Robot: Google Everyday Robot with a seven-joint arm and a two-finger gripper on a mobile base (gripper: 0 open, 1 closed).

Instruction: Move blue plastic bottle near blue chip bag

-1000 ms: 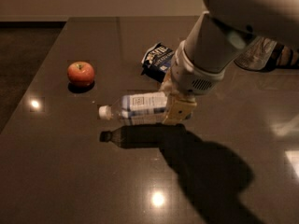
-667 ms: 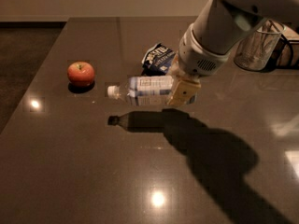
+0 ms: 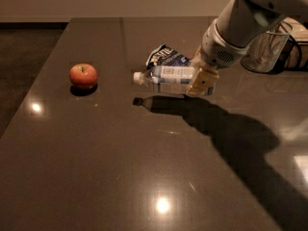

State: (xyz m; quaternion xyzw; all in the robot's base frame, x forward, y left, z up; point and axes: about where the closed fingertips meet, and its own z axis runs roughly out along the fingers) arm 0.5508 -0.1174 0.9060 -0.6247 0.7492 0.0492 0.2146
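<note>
One bottle [image 3: 168,75], one chip bag [image 3: 166,57], one apple [image 3: 83,76], one cup [image 3: 264,49]; the tool [image 3: 201,83] grips the bottle's base, just beside the bag.

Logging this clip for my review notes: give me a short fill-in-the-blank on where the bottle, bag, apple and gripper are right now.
1. The gripper, just right of the chip bag in the view, is ___ on the bottle.
2. The bottle's white cap points toward the ___.
3. The chip bag lies right ___ the bottle.

Missing words: shut; apple; behind.
</note>
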